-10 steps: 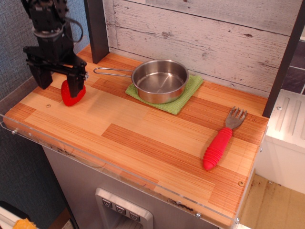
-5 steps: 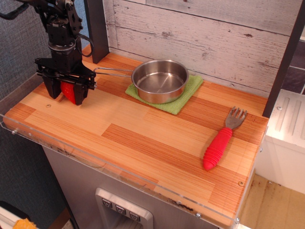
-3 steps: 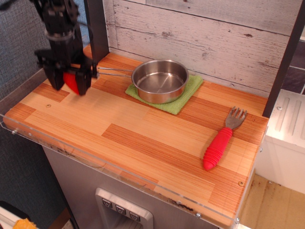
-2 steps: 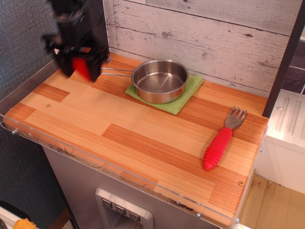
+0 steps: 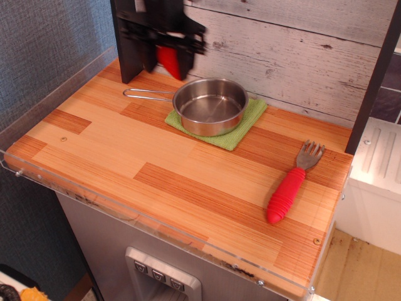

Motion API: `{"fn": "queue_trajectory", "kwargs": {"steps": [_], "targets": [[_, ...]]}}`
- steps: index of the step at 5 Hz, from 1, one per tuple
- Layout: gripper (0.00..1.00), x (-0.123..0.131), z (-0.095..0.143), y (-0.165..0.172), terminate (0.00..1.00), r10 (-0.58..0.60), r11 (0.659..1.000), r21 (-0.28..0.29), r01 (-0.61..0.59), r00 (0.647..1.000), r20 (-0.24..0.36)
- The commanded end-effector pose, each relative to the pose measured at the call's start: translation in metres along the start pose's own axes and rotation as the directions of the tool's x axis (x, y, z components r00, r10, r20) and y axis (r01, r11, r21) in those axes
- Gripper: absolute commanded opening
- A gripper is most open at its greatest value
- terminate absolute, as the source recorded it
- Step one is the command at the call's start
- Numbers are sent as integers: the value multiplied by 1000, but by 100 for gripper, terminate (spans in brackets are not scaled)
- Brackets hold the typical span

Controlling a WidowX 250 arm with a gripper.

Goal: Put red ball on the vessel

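Observation:
My black gripper (image 5: 168, 63) is at the top of the view, raised above the table's back left part. It is shut on the red ball (image 5: 168, 59), a glossy red toy that shows between the fingers. The vessel (image 5: 210, 106), a small shiny steel pan with a long wire handle pointing left, stands empty on a green cloth mat (image 5: 248, 121). The gripper with the ball is up and to the left of the pan's bowl, above the inner end of its handle. The image of the gripper is blurred.
A fork with a ribbed red handle (image 5: 286, 194) lies at the right of the wooden tabletop (image 5: 125, 150). A dark post (image 5: 127, 56) stands at the back left, close to the gripper. A plank wall runs along the back. A clear plastic rim edges the front.
The gripper closed on the red ball at the table's left, lifted it, and carried it up and to the right toward the pan. The pan and fork have not moved.

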State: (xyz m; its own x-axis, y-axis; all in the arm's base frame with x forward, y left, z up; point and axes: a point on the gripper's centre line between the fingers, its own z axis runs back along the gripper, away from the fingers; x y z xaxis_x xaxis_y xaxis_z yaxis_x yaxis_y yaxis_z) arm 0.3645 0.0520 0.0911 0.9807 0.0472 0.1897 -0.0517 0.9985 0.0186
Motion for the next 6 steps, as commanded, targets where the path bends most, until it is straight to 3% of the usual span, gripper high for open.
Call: {"fn": "queue_trajectory", "kwargs": {"steps": [1, 2, 3, 5, 6], "targets": [[0, 15, -6, -16, 0, -44, 999, -7, 45, 999, 11], [0, 12, -10, -23, 0, -65, 998, -23, 65, 998, 2], [100, 10, -6, -25, 0, -72, 997, -36, 72, 997, 2], [100, -9, 26, -24, 0, -87, 995, -45, 88, 996, 23], [100, -44, 46, -16, 0, -64, 997, -48, 64, 998, 12]]}}
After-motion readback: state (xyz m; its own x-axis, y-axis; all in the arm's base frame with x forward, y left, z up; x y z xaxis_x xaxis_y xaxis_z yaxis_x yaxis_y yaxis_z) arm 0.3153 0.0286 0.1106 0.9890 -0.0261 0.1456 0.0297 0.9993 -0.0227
